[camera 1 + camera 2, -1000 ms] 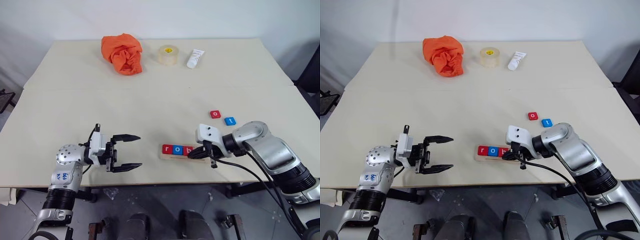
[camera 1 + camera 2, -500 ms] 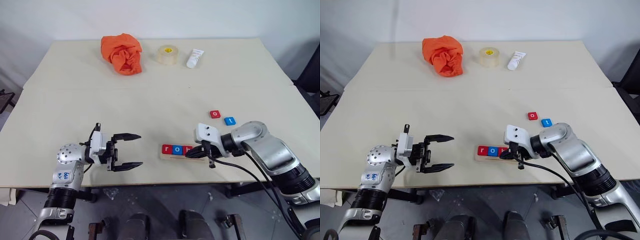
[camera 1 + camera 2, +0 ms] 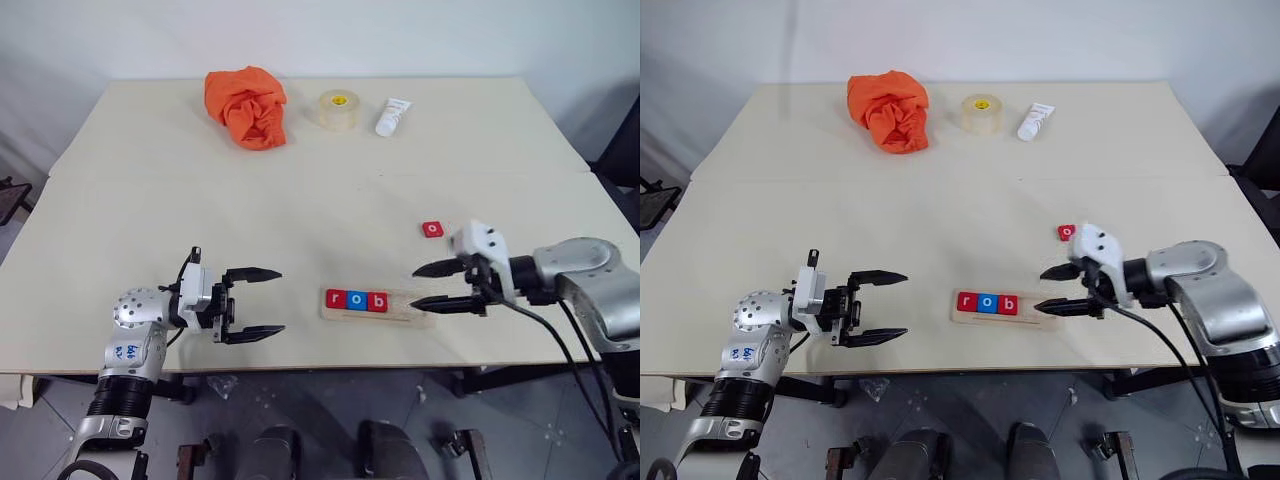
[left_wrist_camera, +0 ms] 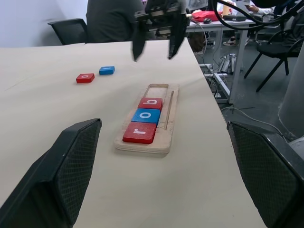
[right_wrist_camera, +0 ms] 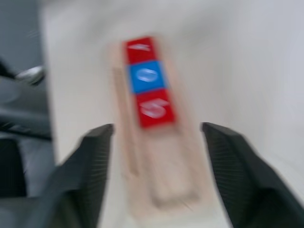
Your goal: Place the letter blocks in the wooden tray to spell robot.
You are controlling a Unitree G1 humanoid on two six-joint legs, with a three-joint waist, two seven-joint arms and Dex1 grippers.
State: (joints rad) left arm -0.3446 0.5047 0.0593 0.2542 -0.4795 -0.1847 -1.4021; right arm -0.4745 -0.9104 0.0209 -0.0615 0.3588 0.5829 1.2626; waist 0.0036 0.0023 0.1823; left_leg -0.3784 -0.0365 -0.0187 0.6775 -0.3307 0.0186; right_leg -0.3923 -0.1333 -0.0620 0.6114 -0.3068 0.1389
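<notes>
The wooden tray (image 3: 400, 306) lies near the table's front edge with three letter blocks at its left end: red r (image 3: 334, 299), blue o (image 3: 356, 299) and red b (image 3: 377, 301). Its right part is bare. A loose red o block (image 3: 432, 229) lies on the table behind it, and a blue block (image 4: 107, 70) lies beside that one. My right gripper (image 3: 417, 286) hangs open just right of the tray, holding nothing and pointing at it. My left gripper (image 3: 280, 300) stands open and empty left of the tray, a short gap away.
At the table's far side lie an orange cloth (image 3: 245, 105), a tape roll (image 3: 337, 109) and a white tube (image 3: 391, 116). In the left wrist view a person (image 4: 114, 21) in a dark top and office chairs (image 4: 71, 31) show beyond the table's edge.
My right gripper has opened and let go of the red b block, which now lies in the tray. It has drawn back to the right and risen. The left gripper has kept still.
</notes>
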